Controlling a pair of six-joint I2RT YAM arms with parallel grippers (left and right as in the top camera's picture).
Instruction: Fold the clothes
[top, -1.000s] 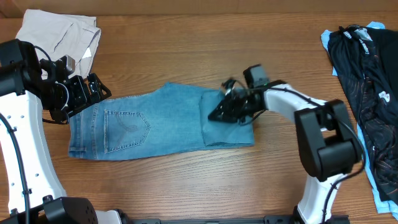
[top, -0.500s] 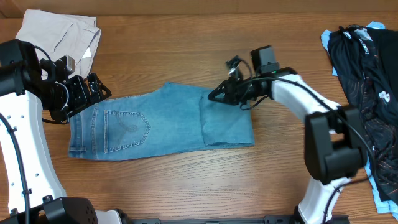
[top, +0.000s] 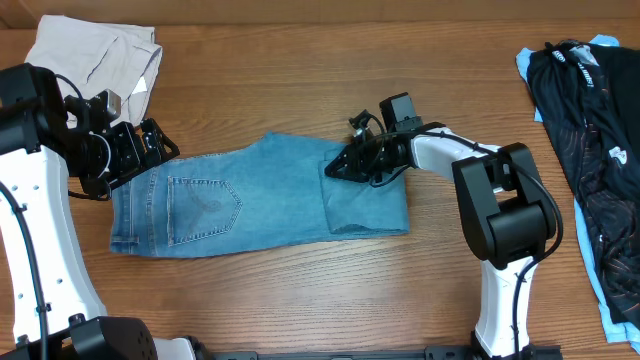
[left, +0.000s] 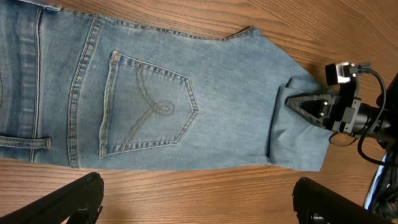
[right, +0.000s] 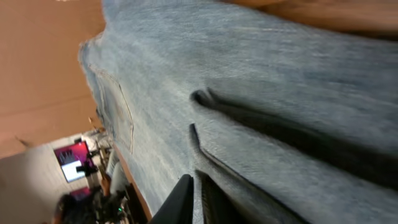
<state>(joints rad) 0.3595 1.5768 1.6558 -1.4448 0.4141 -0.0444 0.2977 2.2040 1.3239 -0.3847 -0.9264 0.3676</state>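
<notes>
While right pincer (top: 336, 168) sits closed against the jeans (top: 260, 195), left pincer (top: 160, 142) gapes.

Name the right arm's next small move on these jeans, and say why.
Probably move the right gripper across the jeans, to smooth the fold. It is shut at the edge of the folded-over leg of the jeans, but whether it pinches denim is unclear. The left gripper hangs open by the waistband, not helping.

We see the jeans (top: 250, 200) as matt, faded denim cloth with raised stitching. The table (top: 300, 300) looks like smooth, grained wood.
</notes>
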